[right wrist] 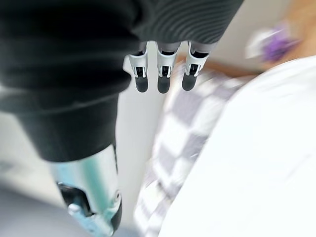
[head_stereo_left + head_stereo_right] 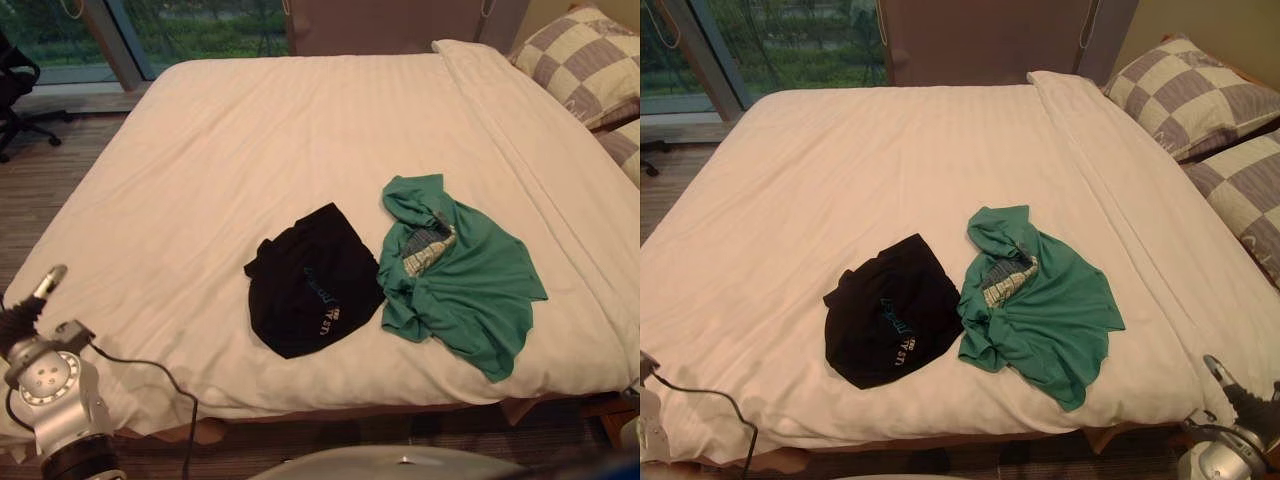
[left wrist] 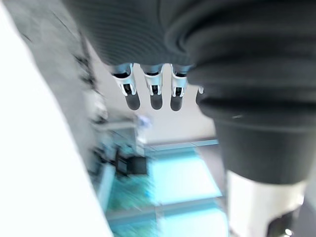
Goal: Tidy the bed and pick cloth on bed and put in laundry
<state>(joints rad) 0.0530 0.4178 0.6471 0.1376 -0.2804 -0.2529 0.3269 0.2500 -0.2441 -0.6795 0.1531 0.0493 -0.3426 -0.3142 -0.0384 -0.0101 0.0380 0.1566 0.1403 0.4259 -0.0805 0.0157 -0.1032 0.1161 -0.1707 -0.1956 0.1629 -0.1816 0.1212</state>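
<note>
Left hand (image 3: 156,93): fingers straight, empty, low by the bed's (image 2: 840,150) near corner.
Right hand (image 1: 163,75): fingers straight, empty, by the opposite near corner.
Black cloth (image 2: 310,285): crumpled mid-bed, touching green cloth (image 2: 470,280).
Risk: one grasp may drag both cloths, or bunch the sheet (image 2: 180,220) beneath.

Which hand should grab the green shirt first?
Right. The green shirt lies right of the black cloth, nearer the right hand at the pillow end of the bed; the left hand is beyond the black cloth, far left.
</note>
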